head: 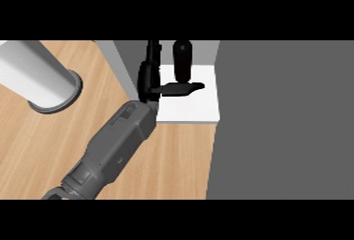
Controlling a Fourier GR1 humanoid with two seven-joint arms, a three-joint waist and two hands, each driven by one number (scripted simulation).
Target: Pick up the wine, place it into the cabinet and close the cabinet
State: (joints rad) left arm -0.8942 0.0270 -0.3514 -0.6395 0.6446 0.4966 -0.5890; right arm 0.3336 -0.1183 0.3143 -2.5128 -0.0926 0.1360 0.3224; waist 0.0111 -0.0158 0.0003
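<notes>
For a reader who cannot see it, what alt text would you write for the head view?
The robot's left hand is inside the open cabinet, fingers straight beside a dark wine bottle on the white shelf, with the thumb stretched out in front of the bottle. A pale cylinder stands on the wooden counter at the left.

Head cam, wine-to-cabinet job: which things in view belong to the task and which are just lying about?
Job:
- wine bottle, upright on the cabinet's white shelf
- cabinet, its inside showing
- left hand, inside the cabinet beside the bottle

Lying about:
- white cylinder on a round grey base, on the wooden counter, upper left
</notes>
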